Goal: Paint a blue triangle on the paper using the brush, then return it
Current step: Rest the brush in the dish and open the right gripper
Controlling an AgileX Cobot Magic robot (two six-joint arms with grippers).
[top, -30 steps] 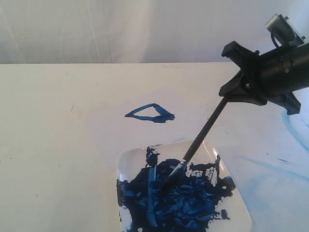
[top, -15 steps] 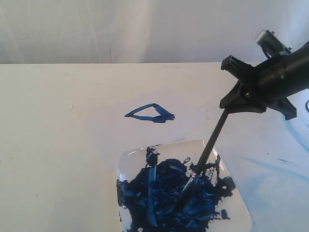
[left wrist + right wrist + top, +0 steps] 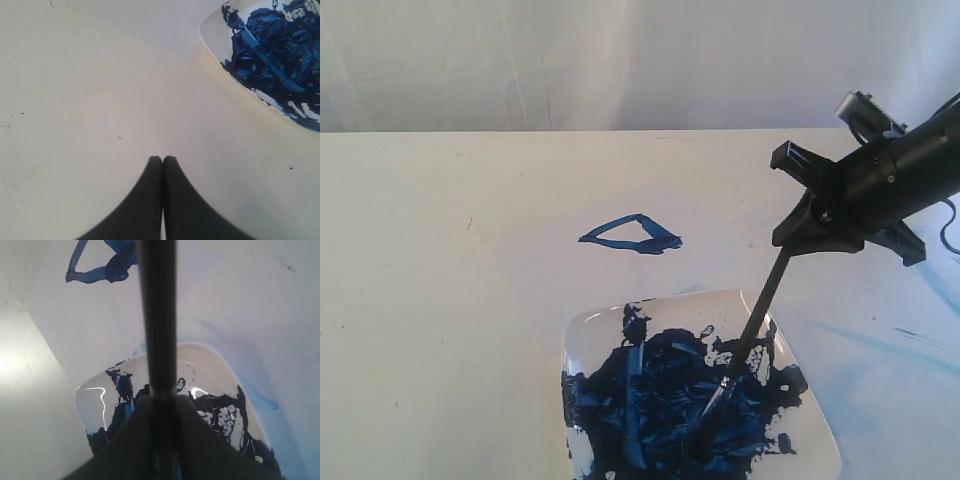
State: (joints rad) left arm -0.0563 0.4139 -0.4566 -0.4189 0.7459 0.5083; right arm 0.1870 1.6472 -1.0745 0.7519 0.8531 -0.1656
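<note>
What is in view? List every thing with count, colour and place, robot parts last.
table: one, cream, under everything
backdrop: one, white, behind the table
paper: one, pale white, on the table by the plate
blue triangle: one, dark blue, on the paper
smears: several, faint light blue, right of the plate
plate: one, white, low in the exterior view
paint: one blob, dark blue, on the plate
brush: one, black handle, tilted, tip in the paint
left gripper: one, black, jaws shut, above the table beside the plate
right gripper: one, black, jaws shut on the brush
</note>
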